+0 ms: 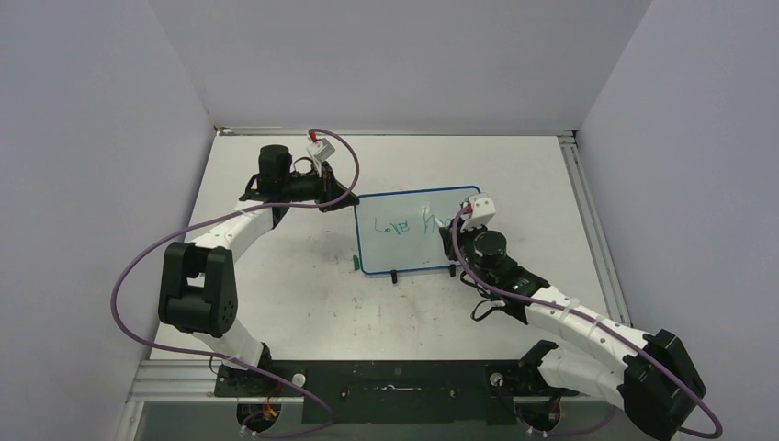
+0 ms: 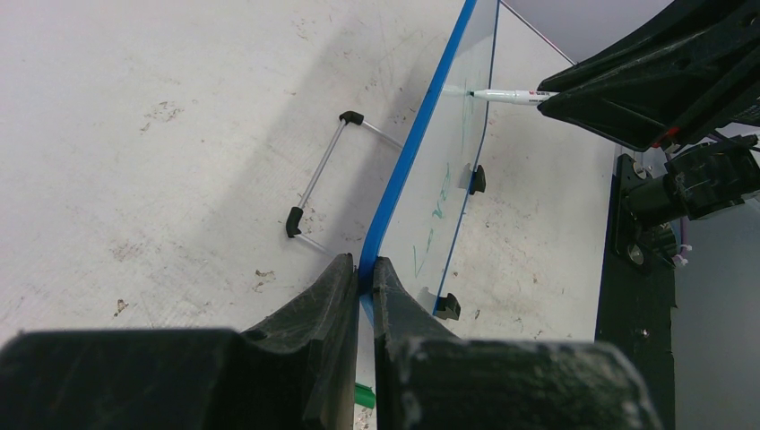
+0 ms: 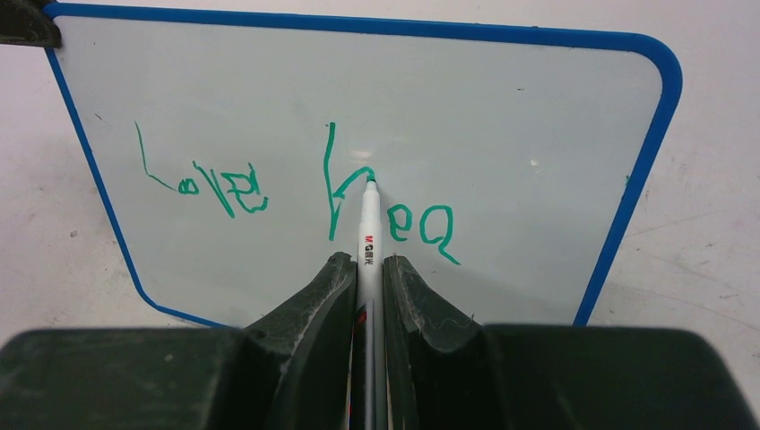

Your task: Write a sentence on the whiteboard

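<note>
The whiteboard (image 1: 404,250) stands tilted on its black feet (image 2: 477,179) near the middle of the table (image 1: 276,294), with its lower edge towards the near edge. A thin wire stand (image 2: 321,176) lies on the table behind it.

The left gripper (image 1: 347,198) sits at the board's upper left corner. In the left wrist view its fingers (image 2: 324,296) are pressed nearly together on the blue rim (image 2: 394,193), pinching the board by its edge.

The right gripper (image 3: 369,264) faces the front of the board, towards its right half. Its fingers are closed tight around a white marker (image 3: 368,228), which sticks straight out between them. The marker tip touches the glossy surface in the middle of the green writing.

The sentence (image 3: 235,190) runs in one line so far. It reads roughly "Love" on the left and "Hea" to its right, and the tip rests on the first letter of the second word. From the left wrist view the marker meets the board square on, near its middle.

A small green cap (image 1: 355,264) lies on the table just beside the board's lower left corner.
</note>
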Action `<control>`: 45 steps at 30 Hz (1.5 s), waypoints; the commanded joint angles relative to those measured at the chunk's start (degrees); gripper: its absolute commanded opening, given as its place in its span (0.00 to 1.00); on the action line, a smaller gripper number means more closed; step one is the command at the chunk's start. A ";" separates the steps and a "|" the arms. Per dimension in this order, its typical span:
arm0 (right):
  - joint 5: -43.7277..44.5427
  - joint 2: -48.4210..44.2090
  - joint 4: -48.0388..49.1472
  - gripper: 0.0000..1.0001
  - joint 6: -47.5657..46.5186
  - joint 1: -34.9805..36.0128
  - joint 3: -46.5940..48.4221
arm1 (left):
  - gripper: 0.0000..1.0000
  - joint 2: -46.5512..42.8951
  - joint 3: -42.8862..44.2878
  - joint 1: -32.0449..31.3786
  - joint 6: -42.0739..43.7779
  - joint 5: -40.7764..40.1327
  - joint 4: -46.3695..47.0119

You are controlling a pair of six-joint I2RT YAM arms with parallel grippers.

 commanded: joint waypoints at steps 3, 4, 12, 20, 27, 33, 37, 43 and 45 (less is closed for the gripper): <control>0.22 -4.00 -1.69 0.05 0.58 0.30 -0.27 | 0.00 -1.76 0.10 -0.21 1.35 -0.49 -0.78; -0.06 -4.74 -1.97 0.05 0.53 0.39 -0.15 | 0.00 -1.76 0.11 -0.18 1.35 -0.49 -0.78; -2.20 -9.45 -5.18 0.05 0.60 0.79 0.78 | 0.00 -2.37 0.01 -0.14 1.53 -0.58 -0.97; -3.37 -12.28 -9.50 0.05 -1.01 -0.03 2.55 | 0.00 -2.54 0.10 -0.16 1.61 -0.42 -1.24; -11.25 -14.71 -10.43 0.05 0.06 -9.35 0.83 | 0.00 -2.64 0.09 -0.35 1.70 -0.83 -1.37; -14.90 -16.91 -10.07 0.05 1.59 -13.71 -1.08 | 0.00 -2.81 0.25 -0.57 1.98 -1.12 -1.88; -14.48 -16.81 -9.49 0.05 1.52 -13.69 -1.90 | 0.00 -2.64 0.33 -0.64 2.20 -1.12 -2.09; -13.54 -14.80 -6.96 0.05 0.91 -13.67 -1.99 | 0.00 -2.72 0.32 -0.65 2.36 -1.11 -2.25; -13.52 -13.74 -5.71 0.05 0.62 -13.69 -1.83 | 0.00 -2.64 0.38 -0.65 2.37 -1.11 -2.38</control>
